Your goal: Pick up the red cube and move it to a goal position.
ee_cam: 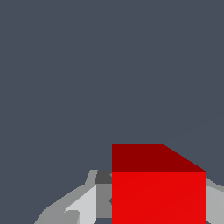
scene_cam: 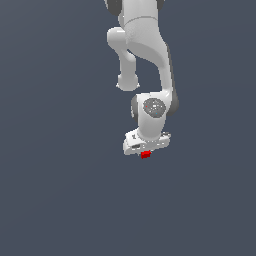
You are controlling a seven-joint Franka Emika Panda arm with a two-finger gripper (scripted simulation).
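The red cube (scene_cam: 145, 155) shows as a tiny bright red block right under the white gripper (scene_cam: 146, 150) in the exterior view, partly hidden by the hand. In the wrist view the red cube (ee_cam: 158, 192) fills the space between the grey fingers (ee_cam: 83, 203), which press on its sides. The gripper is shut on the cube. The white arm comes down from the top of the exterior view and hides the fingertips there.
A plain dark grey surface (scene_cam: 60, 190) surrounds the arm on all sides. No other object shows in either view.
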